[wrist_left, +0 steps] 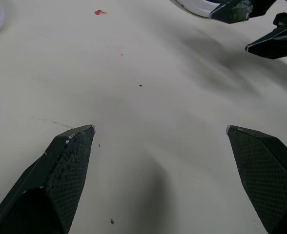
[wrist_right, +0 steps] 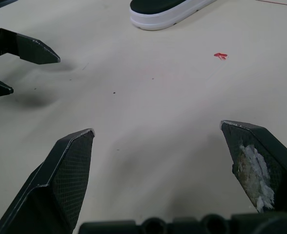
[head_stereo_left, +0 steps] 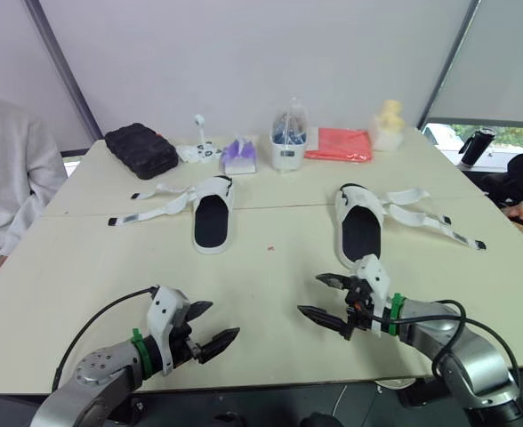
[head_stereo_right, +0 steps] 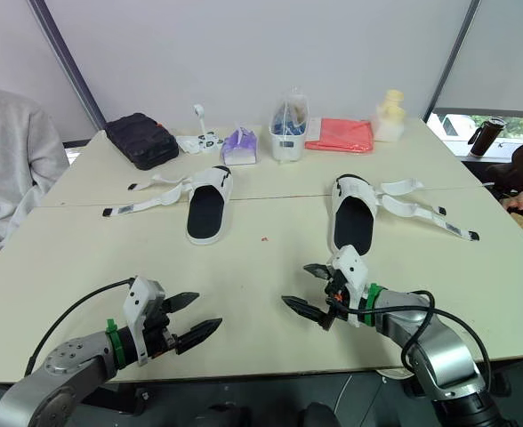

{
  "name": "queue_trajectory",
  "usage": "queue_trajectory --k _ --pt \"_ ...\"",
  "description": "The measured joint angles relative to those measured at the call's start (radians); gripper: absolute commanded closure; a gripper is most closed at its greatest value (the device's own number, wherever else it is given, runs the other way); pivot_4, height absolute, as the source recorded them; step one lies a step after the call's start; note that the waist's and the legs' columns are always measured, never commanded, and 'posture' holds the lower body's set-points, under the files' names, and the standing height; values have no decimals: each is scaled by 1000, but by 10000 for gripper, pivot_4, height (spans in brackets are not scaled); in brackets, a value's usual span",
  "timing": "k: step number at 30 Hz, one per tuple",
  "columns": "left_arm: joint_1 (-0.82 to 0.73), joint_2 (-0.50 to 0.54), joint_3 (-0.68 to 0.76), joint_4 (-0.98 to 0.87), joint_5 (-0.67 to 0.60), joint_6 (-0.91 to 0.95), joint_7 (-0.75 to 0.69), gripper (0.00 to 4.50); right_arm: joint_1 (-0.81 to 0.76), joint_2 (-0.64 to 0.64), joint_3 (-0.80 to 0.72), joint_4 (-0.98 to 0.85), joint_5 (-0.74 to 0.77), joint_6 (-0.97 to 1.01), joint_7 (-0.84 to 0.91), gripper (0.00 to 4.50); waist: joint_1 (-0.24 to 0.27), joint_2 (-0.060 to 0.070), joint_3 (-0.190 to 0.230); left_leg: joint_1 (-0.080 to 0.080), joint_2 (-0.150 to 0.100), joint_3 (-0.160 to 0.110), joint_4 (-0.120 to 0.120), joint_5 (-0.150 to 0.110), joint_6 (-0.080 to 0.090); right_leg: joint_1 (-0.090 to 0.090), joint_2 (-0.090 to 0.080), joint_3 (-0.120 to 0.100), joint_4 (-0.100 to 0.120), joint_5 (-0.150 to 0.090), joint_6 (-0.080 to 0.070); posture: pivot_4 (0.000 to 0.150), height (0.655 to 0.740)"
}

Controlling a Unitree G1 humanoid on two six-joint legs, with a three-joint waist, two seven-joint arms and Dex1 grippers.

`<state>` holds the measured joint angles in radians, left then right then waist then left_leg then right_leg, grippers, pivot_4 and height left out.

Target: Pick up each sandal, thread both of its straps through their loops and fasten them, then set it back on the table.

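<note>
Hovering just above the table [head_stereo_left: 270, 267], left claw [head_stereo_left: 223, 320] spread wide, right claw [head_stereo_left: 309, 294] spread wide, both empty, touching nothing

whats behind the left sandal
Behind the sandal, farther back on the table, sit a black case, a white gadget and a purple packet. The sandal lies flat, so it covers none of them.

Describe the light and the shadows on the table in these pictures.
Left eye view: daylight shows at the window on the far right, and the table is evenly lit, without glare. Right wrist view: the sandal casts just a thin, soft shadow along its sole.
</note>
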<state>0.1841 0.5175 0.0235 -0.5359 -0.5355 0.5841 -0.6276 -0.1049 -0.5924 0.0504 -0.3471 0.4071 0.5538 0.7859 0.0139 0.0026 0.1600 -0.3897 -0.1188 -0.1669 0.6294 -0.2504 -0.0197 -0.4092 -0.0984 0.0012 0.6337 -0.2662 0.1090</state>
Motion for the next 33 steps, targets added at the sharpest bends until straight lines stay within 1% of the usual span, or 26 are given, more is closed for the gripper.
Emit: queue_trajectory --k 13,17,20,24,26,28,29,33 --pt "-13 2 4 2 -9 1 10 0 -1 25 2 1 -5 -8 -18 236 0 0 0 0 0 0 0 0 0 0 0 0 0 0 0 1500 7400" --pt "-43 1 4 9 -19 2 10 0 -18 53 -7 14 -28 -52 -67 236 0 0 0 0 0 0 0 0 0 0 0 0 0 0 0 1500 7400" --pt "-104 8 6 16 -35 24 10 0 -60 61 -60 66 -73 -109 -139 236 2 0 0 0 0 0 1 0 0 0 0 0 0 1 -1 1500 7400" --pt "-277 71 27 18 -115 113 -26 0 -165 -16 -136 205 -217 -239 -253 236 1 -1 1 0 0 1 1 0 -1 0 1 -2 0 1 -1 1500 7400" --pt "-337 91 34 31 -134 134 -49 0 -221 -57 -138 298 -302 -303 -301 236 -4 -1 1 1 0 2 0 0 -1 0 1 -1 0 1 0 1500 7400" --pt "-374 92 30 59 -138 139 -63 0 -265 -89 -118 400 -386 -349 -334 236 -10 -1 1 1 1 3 -1 3 -4 0 1 -1 0 1 -1 1500 7400" --pt "-389 91 27 83 -137 143 -69 0 -301 -104 -77 482 -452 -389 -358 236 -13 -1 1 1 2 4 -1 3 -5 0 2 -1 0 2 -1 1500 7400" --pt "-412 76 18 133 -125 143 -69 0 -426 -87 27 737 -593 -506 -422 236 -31 -1 1 1 2 6 -1 4 -6 -1 2 0 0 2 -1 1500 7400"
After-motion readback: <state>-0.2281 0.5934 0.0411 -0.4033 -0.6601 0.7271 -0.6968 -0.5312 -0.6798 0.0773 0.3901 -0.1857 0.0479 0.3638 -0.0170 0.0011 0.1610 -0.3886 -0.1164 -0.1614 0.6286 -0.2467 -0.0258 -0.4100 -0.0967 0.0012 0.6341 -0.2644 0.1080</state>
